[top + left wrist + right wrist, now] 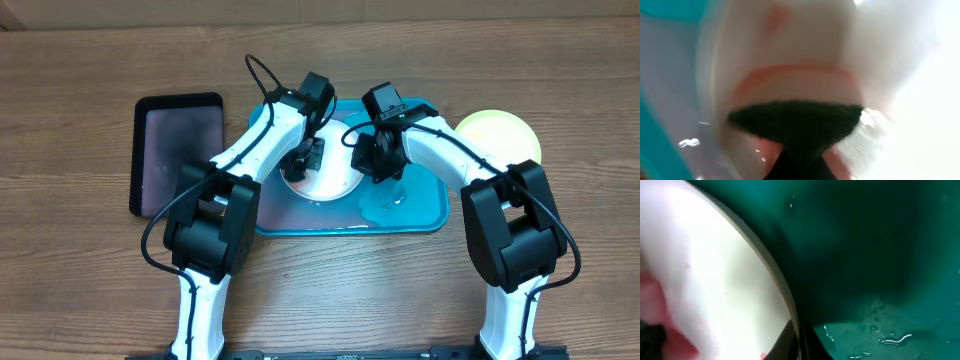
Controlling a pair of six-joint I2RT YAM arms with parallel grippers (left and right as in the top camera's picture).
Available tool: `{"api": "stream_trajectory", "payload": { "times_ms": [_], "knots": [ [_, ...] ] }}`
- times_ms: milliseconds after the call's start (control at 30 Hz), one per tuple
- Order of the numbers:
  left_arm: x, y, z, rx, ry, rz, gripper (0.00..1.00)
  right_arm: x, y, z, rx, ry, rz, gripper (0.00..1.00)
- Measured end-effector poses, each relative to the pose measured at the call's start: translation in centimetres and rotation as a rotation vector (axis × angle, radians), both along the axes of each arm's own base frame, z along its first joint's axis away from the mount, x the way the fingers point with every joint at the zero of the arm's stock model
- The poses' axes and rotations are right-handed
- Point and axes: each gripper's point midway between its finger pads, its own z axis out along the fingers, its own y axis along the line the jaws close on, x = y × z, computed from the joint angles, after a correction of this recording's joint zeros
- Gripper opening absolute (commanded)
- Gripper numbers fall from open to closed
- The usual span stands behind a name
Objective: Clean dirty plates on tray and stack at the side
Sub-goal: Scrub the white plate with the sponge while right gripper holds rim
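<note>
– Gripper status, both arms?
– Left gripper [305, 158]: jaws together, pinching what looks like a black pad [795, 122] pressed flat on the white plate [328, 182]. Right gripper [378, 165]: jaws together on that plate's right rim, apparently bracing it.
– Location of the plates?
– White plate sits inside the tray [425, 218], left of centre. Yellow-green plate [500, 135] lies on the desk [80, 280], just beside the tray's right end. No other plate can be confirmed; a wet patch [392, 200] shows on the tray floor.
– Procedure for the wipe?
– Judgement only. Step 1: hold the pad flat and pass it over the red smear [767, 82], centre to rim. Step 2: maintain the rim brace so the plate does not spin or slide on the wet tray. Step 3: lift only when no red remains.
– Any labels or writing?
– 0 legible in all 3 views.
</note>
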Motion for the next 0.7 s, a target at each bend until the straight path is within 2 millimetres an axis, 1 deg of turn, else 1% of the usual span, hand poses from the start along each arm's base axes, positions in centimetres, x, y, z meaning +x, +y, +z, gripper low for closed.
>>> {"api": "stream_trajectory", "payload": {
  "times_ms": [100,200,300,400,467,533,633,700],
  "knots": [
    [-1.4,-1.8,0.0,-0.119,0.077,-0.09,0.04,-0.1,0.2,0.0,0.008,0.003,0.017,0.04],
    [-1.7,-3.6,0.2,-0.226,0.096,-0.149,0.04,-0.4,0.2,0.1,0.013,0.012,0.022,0.04],
    [-0.9,-5.0,0.4,-0.298,0.061,-0.171,0.04,-0.5,0.3,0.1,0.015,0.016,0.023,0.04],
    [0.9,-5.8,0.6,-0.323,-0.014,-0.158,0.04,-0.6,0.4,0.1,0.017,0.02,0.027,0.04],
    [2.1,-5.5,0.6,-0.297,-0.062,-0.122,0.04,-0.7,0.4,0.1,0.016,0.02,0.031,0.04],
    [3.2,-4.6,0.5,-0.242,-0.11,-0.07,0.04,-0.8,0.6,0.1,0.018,0.02,0.036,0.04],
    [4.3,-2.6,0.5,-0.132,-0.168,0.004,0.04,-0.9,0.9,0.1,0.018,0.02,0.043,0.04],
    [4.6,-1.3,0.5,-0.06,-0.19,0.04,0.04,-1.0,1.1,0.1,0.018,0.019,0.048,0.04]
  ]
}}
